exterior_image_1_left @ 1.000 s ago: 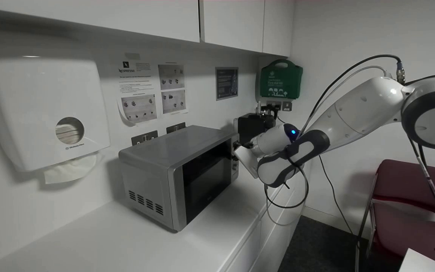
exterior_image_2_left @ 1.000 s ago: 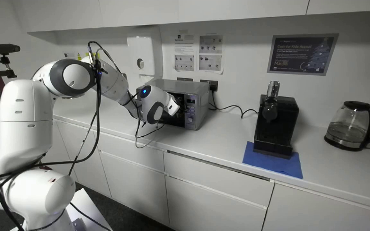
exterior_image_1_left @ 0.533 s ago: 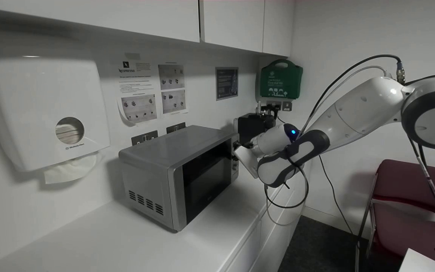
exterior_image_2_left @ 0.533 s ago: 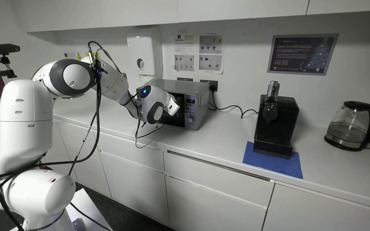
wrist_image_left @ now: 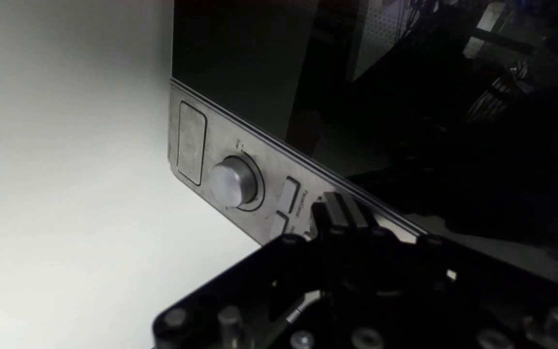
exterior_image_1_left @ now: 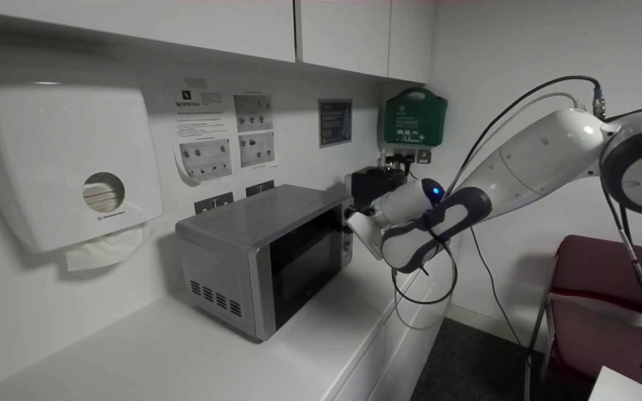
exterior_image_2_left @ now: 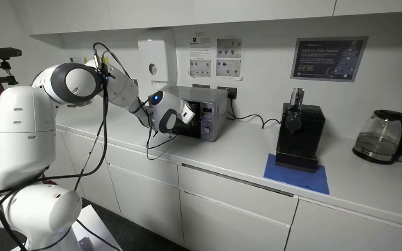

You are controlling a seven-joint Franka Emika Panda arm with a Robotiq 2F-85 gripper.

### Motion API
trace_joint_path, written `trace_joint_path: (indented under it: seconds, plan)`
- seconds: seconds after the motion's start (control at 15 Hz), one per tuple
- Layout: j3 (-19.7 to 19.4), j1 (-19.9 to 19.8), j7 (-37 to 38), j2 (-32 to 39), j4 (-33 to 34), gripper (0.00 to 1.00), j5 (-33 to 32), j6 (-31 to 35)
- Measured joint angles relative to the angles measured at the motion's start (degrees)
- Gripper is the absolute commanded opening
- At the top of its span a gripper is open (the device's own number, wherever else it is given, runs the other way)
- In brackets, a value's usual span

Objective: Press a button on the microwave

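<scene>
The silver-grey microwave [exterior_image_1_left: 257, 214] stands on the counter; it also shows in the other exterior view [exterior_image_2_left: 201, 92]. Its dark glass door [exterior_image_1_left: 304, 267] is closed. In the wrist view its control panel [wrist_image_left: 175, 145] slants down to the right, with a round knob [wrist_image_left: 233, 182] and small rectangular buttons [wrist_image_left: 288, 194]. My gripper [wrist_image_left: 344, 208] has its two fingertips together, with nothing between them. The tips are in front of the panel, beside the buttons, and hide part of the button rows. I cannot tell whether they touch it. In an exterior view the gripper [exterior_image_2_left: 198, 118] is at the panel's left edge.
A black coffee machine [exterior_image_2_left: 300, 136] stands on a blue cloth [exterior_image_2_left: 297, 179] further along the counter, with a glass kettle [exterior_image_2_left: 379, 139] beyond. A white dispenser [exterior_image_1_left: 70, 167] hangs on the wall. Upper cabinets [exterior_image_1_left: 343, 33] overhang the counter. Loose cables [exterior_image_1_left: 455, 278] hang from the arm.
The arm has shifted slightly up and back from the microwave in the last half second. The gripper stays shut near the control panel. The microwave has not moved.
</scene>
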Motion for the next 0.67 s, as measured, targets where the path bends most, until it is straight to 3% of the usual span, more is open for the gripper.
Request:
trace_joint_path:
  seconds: [0.27, 0.47, 0.67]
  plan:
    - [-0.04, 0.70, -1.88, -3.36, -1.62, 0.00, -0.20, -4.41]
    - [-1.02, 1.80, -2.29, -7.21, -3.41, 0.00, -0.46, -14.40]
    - [-5.91, 4.96, -0.08, -10.82, -4.22, 0.00, -6.02, -27.69]
